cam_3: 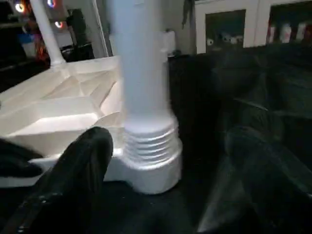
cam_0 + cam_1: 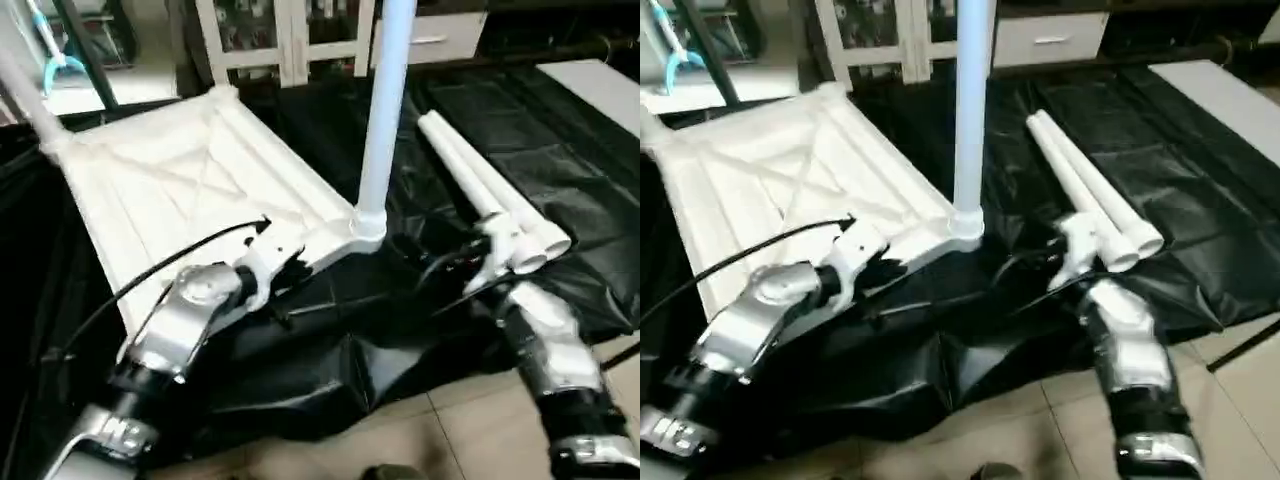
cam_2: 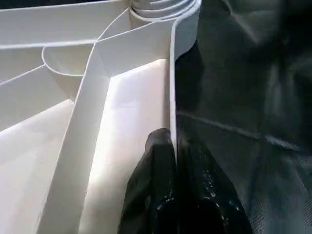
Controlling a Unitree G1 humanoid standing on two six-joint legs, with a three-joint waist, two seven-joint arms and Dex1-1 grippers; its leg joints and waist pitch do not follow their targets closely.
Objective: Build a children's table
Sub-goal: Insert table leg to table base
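We have two legs (image 2: 385, 110) standing in the tabletop (image 2: 190, 190), two spare legs (image 2: 490, 190) beside it; left gripper (image 3: 173, 161) pinches its rim, right gripper (image 1: 161, 165) spread.

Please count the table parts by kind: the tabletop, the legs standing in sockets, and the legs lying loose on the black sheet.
Tabletop: 1
Legs standing in sockets: 2, the near leg and the far-corner leg
Loose legs lying on the black sheet: 2
Total: 5 parts

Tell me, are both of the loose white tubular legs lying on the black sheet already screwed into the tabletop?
No, the two loose white tubular legs lie side by side on the black sheet, apart from the white plastic ribbed tabletop.
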